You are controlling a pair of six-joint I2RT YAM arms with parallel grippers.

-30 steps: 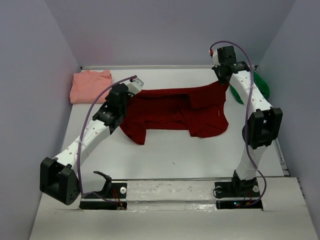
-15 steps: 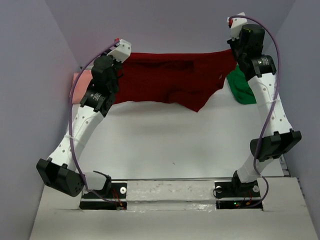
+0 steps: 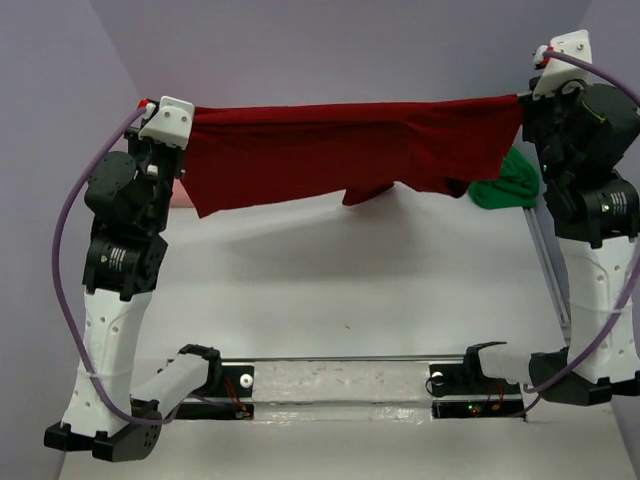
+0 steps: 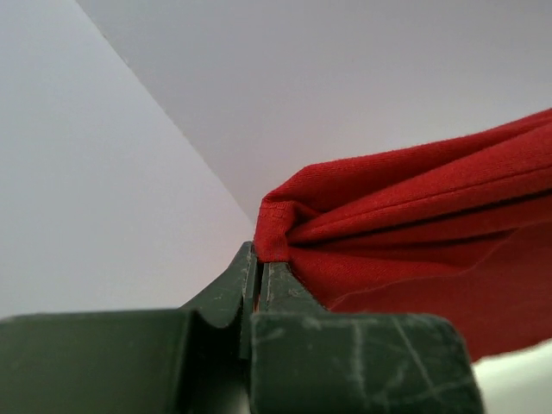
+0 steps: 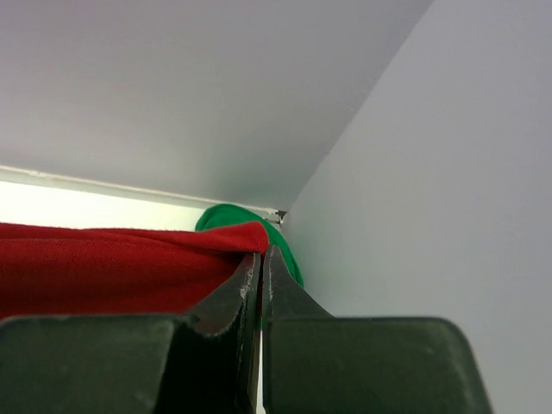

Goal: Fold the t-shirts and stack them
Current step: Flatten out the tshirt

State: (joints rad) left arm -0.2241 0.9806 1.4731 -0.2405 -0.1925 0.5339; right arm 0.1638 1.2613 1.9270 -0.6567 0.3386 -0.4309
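Currently, red shirt (image 3: pixel 340 150) is held aloft over the counter (image 3: pixel 350 290), stretched taut between left hand (image 4: pixel 257 259) and right hand (image 5: pixel 261 259), each clamped on an end, presumably for laying flat.

Both arms stand tall and wide apart, the left arm (image 3: pixel 110 310) upright on its side, the right arm (image 3: pixel 600 290) likewise, fingers aimed at the back wall, with the left gripper (image 3: pixel 186 116) and right gripper (image 3: pixel 522 100) each pinched tight on a corner of the dark red t-shirt (image 3: pixel 340 150).
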